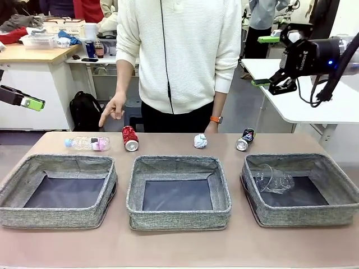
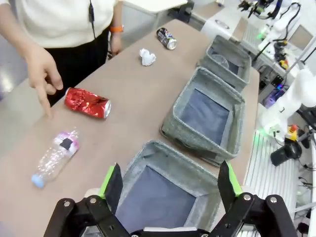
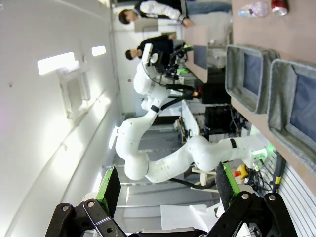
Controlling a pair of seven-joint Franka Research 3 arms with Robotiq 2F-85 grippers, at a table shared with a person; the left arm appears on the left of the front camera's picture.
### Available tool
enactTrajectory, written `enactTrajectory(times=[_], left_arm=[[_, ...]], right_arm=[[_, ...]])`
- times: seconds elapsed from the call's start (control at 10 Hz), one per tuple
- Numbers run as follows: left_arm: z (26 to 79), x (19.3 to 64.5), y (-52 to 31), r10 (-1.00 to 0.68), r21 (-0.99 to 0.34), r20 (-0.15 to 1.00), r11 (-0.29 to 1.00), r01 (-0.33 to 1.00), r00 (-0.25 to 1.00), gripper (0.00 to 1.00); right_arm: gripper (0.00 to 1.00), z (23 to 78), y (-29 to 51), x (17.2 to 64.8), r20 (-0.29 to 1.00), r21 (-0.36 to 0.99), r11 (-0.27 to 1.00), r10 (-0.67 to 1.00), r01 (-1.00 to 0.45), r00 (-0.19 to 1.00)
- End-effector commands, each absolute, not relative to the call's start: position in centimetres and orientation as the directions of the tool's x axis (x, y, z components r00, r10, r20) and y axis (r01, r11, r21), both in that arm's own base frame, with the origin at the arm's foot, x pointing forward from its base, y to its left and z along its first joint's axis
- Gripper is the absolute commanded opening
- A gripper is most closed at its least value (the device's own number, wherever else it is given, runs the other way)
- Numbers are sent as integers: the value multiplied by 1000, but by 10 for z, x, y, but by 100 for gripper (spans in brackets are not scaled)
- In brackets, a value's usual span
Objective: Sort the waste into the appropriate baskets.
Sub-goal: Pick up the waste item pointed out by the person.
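Left gripper (image 2: 170,170): green-padded fingers spread wide, empty, above left basket (image 2: 129,170), soft grey woven rim. Right gripper (image 3: 166,172): equally wide, empty, raised high. Crumpled clear cup (image 1: 273,180) in right basket (image 1: 303,216). Table (image 1: 179,246) far edge: bottle (image 1: 87,143), crushed red can (image 1: 130,138), paper ball (image 1: 200,140), dark can (image 1: 245,139).

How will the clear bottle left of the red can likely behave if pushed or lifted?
The clear bottle lies on its side, so a sideways nudge would probably set it rolling. It looks empty, so it is likely light and easily shoved away. Its thin clear wall may buckle or slip under a firm squeeze.
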State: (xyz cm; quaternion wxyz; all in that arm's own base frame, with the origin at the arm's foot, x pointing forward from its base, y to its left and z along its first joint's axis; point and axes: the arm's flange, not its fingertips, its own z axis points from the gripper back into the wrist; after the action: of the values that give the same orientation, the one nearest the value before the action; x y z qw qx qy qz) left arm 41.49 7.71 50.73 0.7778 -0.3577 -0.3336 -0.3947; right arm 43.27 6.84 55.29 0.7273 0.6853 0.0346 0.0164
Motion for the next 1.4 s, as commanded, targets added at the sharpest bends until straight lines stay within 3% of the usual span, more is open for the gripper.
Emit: enactTrajectory(times=[0.0,0.1,0.2,0.3,0.5,0.7,0.8,1.0,1.3], left_arm=[[501,460,76,-646,-42,703,381,924,298,100],[484,498,70,-853,75,509,179,981,117,100],[473,519,59,-921,149,389,77,986,13,100],[466,533,42,-930,147,359,-29,989,-80,100],[453,567,22,-974,252,214,-14,968,-70,100],[431,594,22,-952,141,307,35,989,-10,100],[446,580,9,-967,169,246,-32,985,-73,100],[446,580,9,-967,169,246,-32,985,-73,100],[416,613,2,-974,137,226,22,990,-10,100]], right_arm=[[100,557,68,431,-48,996,80,63,43,997],[100,557,68,431,-48,996,80,63,43,997],[100,557,68,431,-48,996,80,63,43,997],[100,557,68,431,-48,996,80,63,43,997],[100,557,68,431,-48,996,80,63,43,997],[100,557,68,431,-48,996,80,63,43,997],[100,557,68,431,-48,996,80,63,43,997],[100,557,68,431,-48,996,80,63,43,997],[100,557,68,431,-48,996,80,63,43,997]])
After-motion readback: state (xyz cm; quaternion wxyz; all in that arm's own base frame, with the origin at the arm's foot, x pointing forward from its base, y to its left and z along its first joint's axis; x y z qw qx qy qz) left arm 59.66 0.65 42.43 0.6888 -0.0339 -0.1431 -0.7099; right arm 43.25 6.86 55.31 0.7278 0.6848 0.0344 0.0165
